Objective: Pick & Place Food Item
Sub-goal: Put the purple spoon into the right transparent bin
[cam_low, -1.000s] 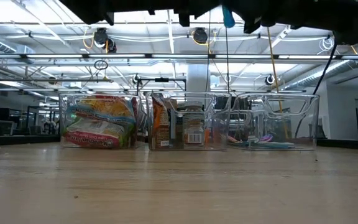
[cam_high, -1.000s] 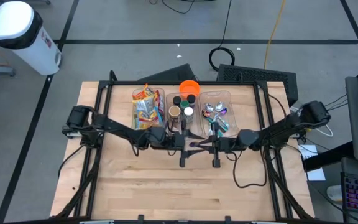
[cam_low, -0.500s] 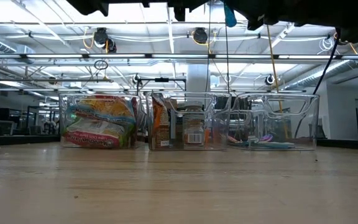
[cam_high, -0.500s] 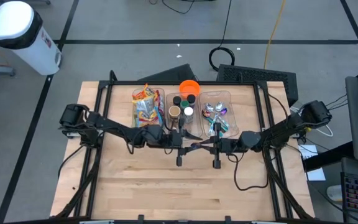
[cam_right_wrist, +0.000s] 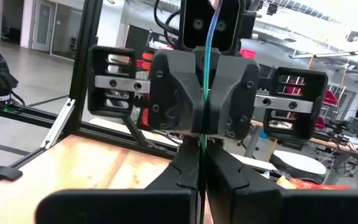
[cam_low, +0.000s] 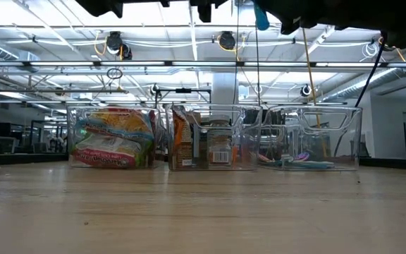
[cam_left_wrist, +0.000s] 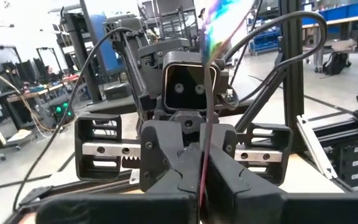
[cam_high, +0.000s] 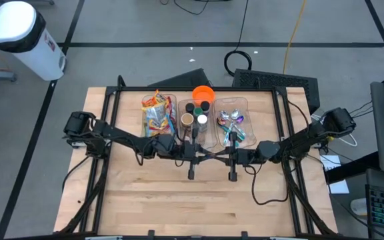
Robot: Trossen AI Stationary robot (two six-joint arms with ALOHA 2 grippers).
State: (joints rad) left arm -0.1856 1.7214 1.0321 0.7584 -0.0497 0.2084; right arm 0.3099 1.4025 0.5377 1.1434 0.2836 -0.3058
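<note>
A thin iridescent piece [cam_left_wrist: 211, 37], seen edge on and teal in the right wrist view [cam_right_wrist: 207, 56], stands between both grippers above the table's middle. My left gripper [cam_high: 204, 155] and my right gripper [cam_high: 220, 155] face each other, tips almost meeting, each shut on it. Its teal end [cam_low: 259, 17] hangs below them in the low view. It looks like the shiny utensils in the right bin [cam_high: 234, 123]. Whether it is food, I cannot tell. Colourful snack bags [cam_high: 157, 115] lie in the left bin. My left gripper pinches the piece's flat sides [cam_left_wrist: 202, 177] between its two fingers, coming level from the table's left. The piece stands on edge, rises above the fingers, and is clear of the table. My right gripper pinches the same piece by its flat sides [cam_right_wrist: 201, 163] between its two fingers, coming level from the table's right. The piece stands on edge in the hold, well above the tabletop.
Three clear bins stand in a row at the far middle. The middle one holds jars and bottles [cam_high: 197, 115]. An orange bowl [cam_high: 203, 93] sits behind them. The wooden tabletop [cam_high: 192, 207] lies bare on the near side. Black frame rails [cam_high: 105, 167] run along both sides.
My left gripper has drawn back a little toward the table's left edge. My right gripper has kept still, and the piece stays up between the two.
</note>
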